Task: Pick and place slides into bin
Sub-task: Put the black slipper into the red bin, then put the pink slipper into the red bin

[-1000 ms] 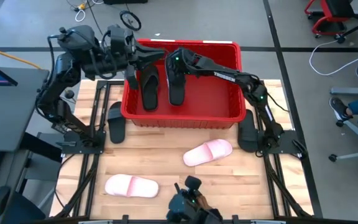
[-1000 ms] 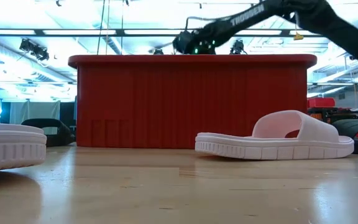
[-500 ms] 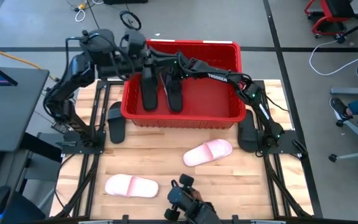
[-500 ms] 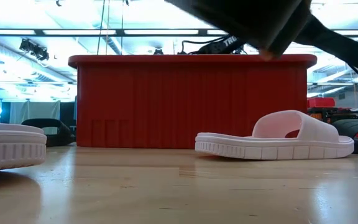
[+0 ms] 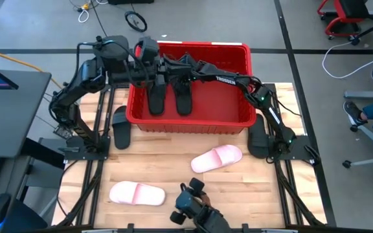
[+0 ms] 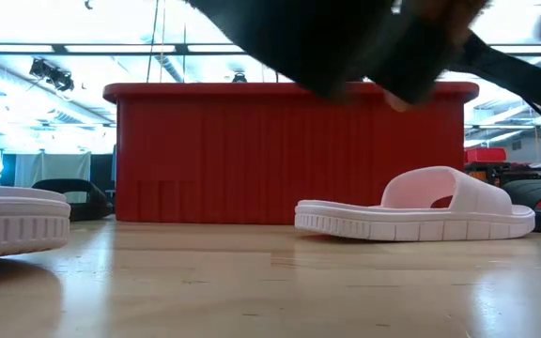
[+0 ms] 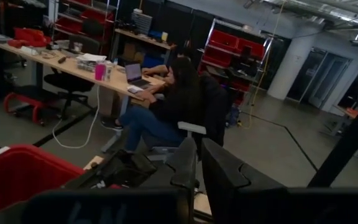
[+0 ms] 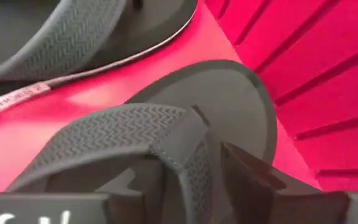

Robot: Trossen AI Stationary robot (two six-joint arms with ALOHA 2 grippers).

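Right gripper point(image 5: 173, 65): we see its fingers opening at the strap of a black slide point(image 5: 182, 97) down inside the red bin point(image 5: 190, 120)
Left gripper point(image 5: 157, 66): over the bin, can't tell its fingers
Other slides: second black one point(image 5: 156, 96) in the bin, two pink point(image 5: 216, 158) point(image 5: 136, 193) on the wooden table point(image 5: 264, 188) (both well apart)
Writing: white lettering on right arm, reads TROSSEN
Room: person seated at a desk point(image 7: 166, 102)

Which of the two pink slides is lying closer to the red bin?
The pink slide on the table's right side, angled just in front of the red bin. The other pink slide lies farther off, near the table's front-left.
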